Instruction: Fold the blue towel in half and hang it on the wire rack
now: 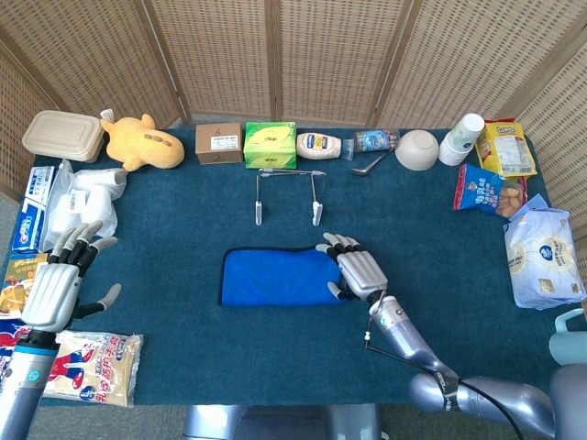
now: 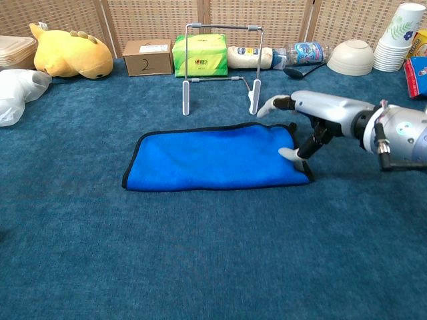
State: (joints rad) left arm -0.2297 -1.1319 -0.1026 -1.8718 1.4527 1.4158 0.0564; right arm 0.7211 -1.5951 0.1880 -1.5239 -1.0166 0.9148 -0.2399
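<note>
The blue towel (image 1: 275, 276) (image 2: 210, 159) lies flat mid-table as a long rectangle with a dark hem. Behind it the wire rack (image 1: 287, 172) (image 2: 221, 27) stands upright, with nothing on it. My right hand (image 1: 353, 266) (image 2: 320, 112) hovers over the towel's right end with its fingers spread. Its thumb (image 2: 291, 155) points down and touches the towel near the right edge, and nothing is gripped. My left hand (image 1: 62, 280) stays at the table's left edge, fingers apart and holding nothing. It does not show in the chest view.
Along the back stand a yellow plush (image 1: 139, 142), a cardboard box (image 1: 218, 144), a green tissue box (image 1: 270, 143), a mayonnaise bottle (image 1: 319, 146), a white bowl (image 1: 416, 149) and paper cups (image 1: 461, 137). Snack bags (image 1: 543, 257) line the right side. A packet (image 1: 92, 367) lies front left.
</note>
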